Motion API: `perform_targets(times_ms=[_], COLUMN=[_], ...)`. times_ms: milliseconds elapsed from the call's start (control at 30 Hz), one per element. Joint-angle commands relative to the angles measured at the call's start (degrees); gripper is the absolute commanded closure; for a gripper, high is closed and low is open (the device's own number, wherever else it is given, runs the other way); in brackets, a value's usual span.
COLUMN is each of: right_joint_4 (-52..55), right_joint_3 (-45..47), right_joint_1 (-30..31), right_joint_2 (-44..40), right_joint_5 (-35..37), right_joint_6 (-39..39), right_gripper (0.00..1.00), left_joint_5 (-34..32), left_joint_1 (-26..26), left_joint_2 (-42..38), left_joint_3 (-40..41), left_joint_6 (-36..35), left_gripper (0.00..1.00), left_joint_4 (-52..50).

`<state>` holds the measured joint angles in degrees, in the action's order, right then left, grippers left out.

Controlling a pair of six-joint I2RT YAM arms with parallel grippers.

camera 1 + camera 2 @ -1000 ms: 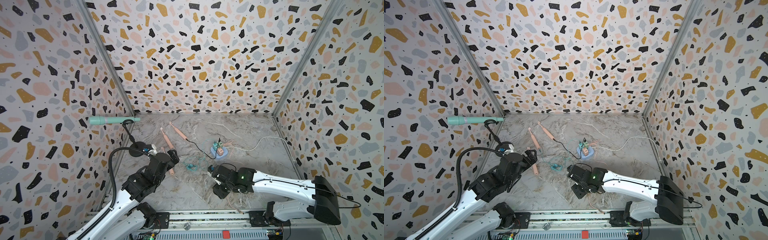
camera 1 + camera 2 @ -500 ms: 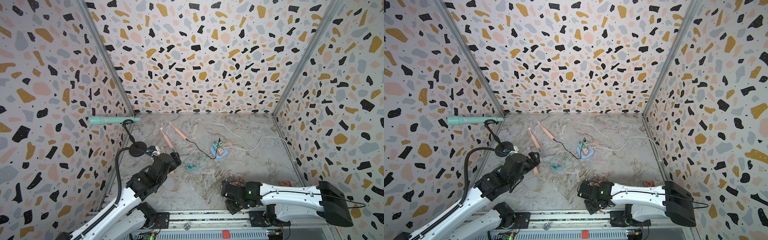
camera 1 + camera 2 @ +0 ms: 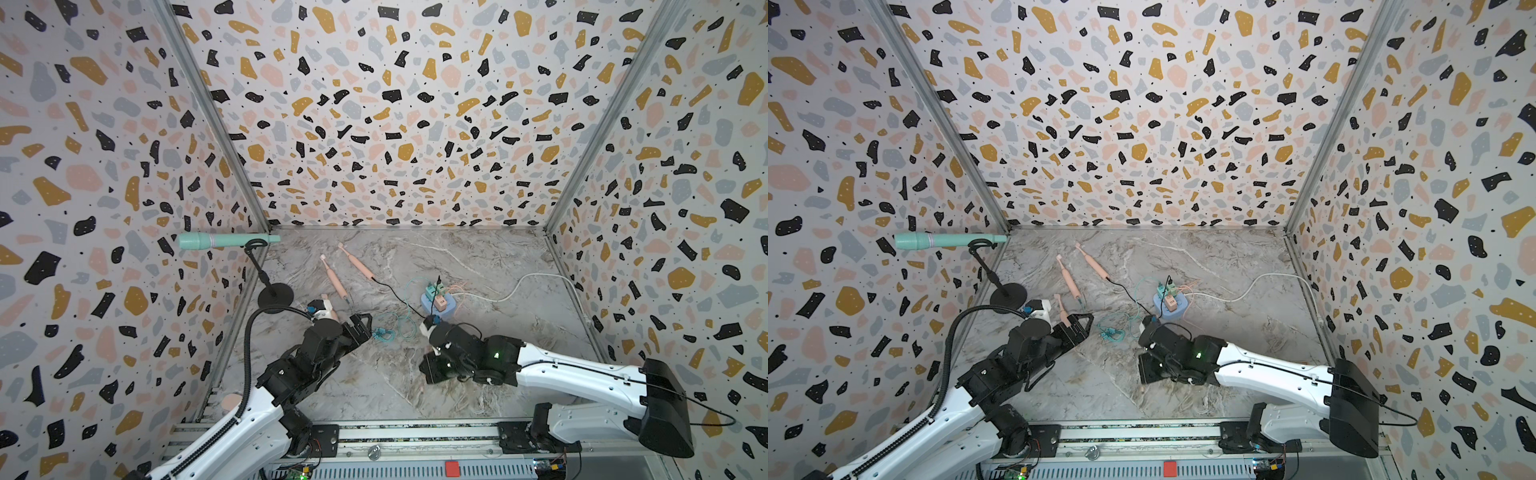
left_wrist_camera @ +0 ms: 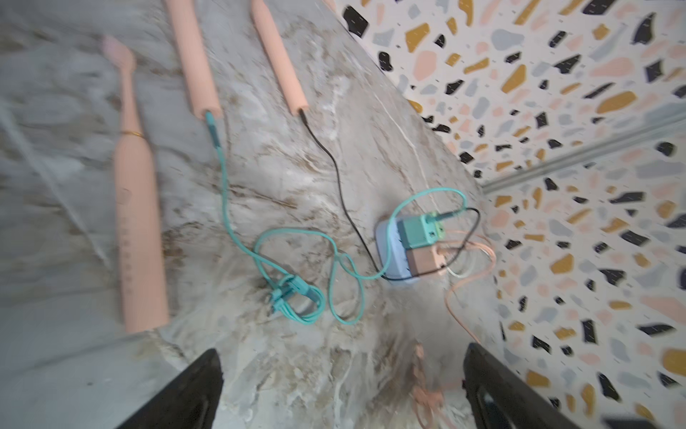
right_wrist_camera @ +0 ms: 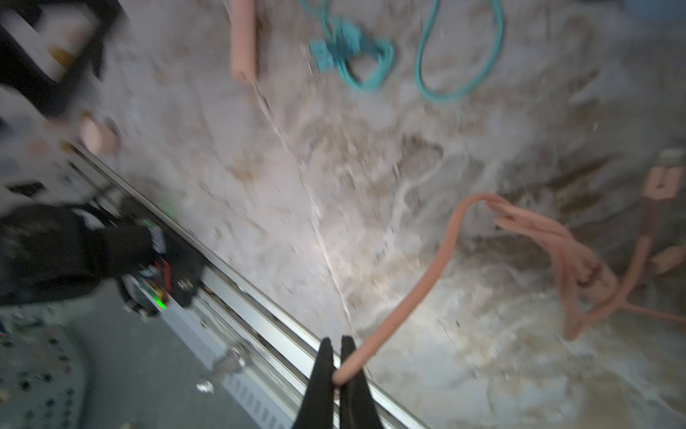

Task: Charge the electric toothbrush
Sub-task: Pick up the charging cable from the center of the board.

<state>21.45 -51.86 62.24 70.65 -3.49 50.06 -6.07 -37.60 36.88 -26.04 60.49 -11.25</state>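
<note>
Blur softens right gripper [image 5: 336, 343], apparently clamped on pink cable [image 5: 427, 282]; left gripper [image 4: 343, 367] spread wide, fingers [image 4: 185, 393] cropped.

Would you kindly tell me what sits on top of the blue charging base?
A teal plug and a pink plug sit on the blue base; whatever lies beneath them is covered.

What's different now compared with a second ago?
The right gripper swung back toward the near rail, returned to mid-table and shut on the peach cable. The left gripper stayed open; the toothbrushes and charger block look unmoved.
</note>
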Motion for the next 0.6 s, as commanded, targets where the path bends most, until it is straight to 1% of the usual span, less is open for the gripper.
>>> perform_targets(times_ms=[0,67,167,233,333,433,567], right_joint_4=[-13.55,-14.41,-12.58,-14.86,-17.54,-18.45,-19.45], right_joint_3=[-3.62,-6.99,-11.28,-10.81,-9.66,-9.01,-9.23], right_joint_1=[-4.47,-5.91,-7.21,-8.61,-10.26,-10.64,-10.74], right_joint_2=[-0.74,0.91,2.85,2.75,2.76,3.00,3.52], right_joint_5=[-2.37,-2.41,-1.57,-3.63,-7.11,-8.48,-9.91], right_joint_6=[4.82,5.92,6.96,8.63,10.74,11.71,12.36], right_gripper=[1.00,1.00,1.00,1.00,1.00,1.00,1.00], left_joint_5=[12.31,15.38,18.84,19.51,21.05,21.97,22.87], left_joint_1=[0.17,0.16,-0.01,-0.23,-0.51,-0.88,-2.17], left_joint_2=[-4.25,-5.95,-7.90,-8.93,-8.94,-7.99,-5.34], left_joint_3=[5.13,9.09,12.58,13.80,16.36,17.68,17.18], left_joint_6=[2.12,5.07,6.79,6.23,7.26,8.35,8.05], left_gripper=[0.00,0.00,0.00,0.00,0.02,0.10,0.20], left_joint_4=[19.29,26.79,33.71,34.91,40.49,45.76,49.55])
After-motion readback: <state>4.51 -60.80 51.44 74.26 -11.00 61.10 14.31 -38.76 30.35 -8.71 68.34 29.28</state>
